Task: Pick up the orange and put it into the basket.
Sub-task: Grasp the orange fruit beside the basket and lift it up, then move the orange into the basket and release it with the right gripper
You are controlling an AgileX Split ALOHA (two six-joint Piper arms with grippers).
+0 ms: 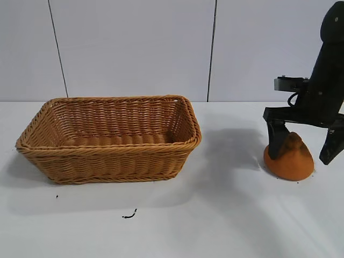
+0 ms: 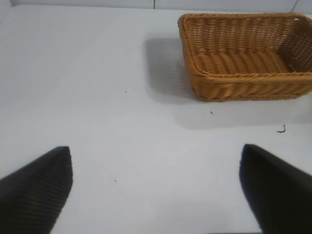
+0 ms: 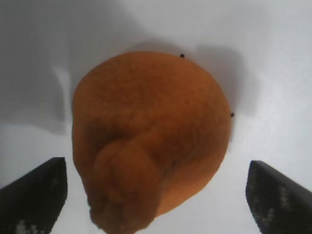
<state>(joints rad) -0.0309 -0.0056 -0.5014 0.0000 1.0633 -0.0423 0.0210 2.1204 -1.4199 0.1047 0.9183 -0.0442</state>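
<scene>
The orange (image 1: 290, 159) sits on the white tabletop (image 1: 215, 215) at the right side of the exterior view, well apart from the basket (image 1: 110, 138) and outside it. It is a dull orange-brown lump — broad and rounded at the base, narrowing to a knobbly, darker tip that points upward. The right wrist view shows the skin as matte and finely rough, with a lumpy ridge running to the tip and a few small dark specks on the tabletop just beside its edge. The right gripper (image 1: 304, 144) hangs directly over the orange with its fingers (image 1: 277, 141) spread apart, one on each side of the tapered top; the nearer finger overlaps the fruit in the exterior view, but whether it touches the skin cannot be told. In the right wrist view both fingertips stand clear of the fruit, with white tabletop visible between each and the orange. The basket is a large rectangular wicker piece of tan-brown strands with flared sides and a braided rim, standing upright at left of centre; nothing shows inside it. The left gripper (image 2: 156, 190) appears only in its own wrist view — fingers wide apart over bare tabletop, well away from the basket. A small dark mark (image 1: 129, 215) lies on the tabletop in front of the basket.
</scene>
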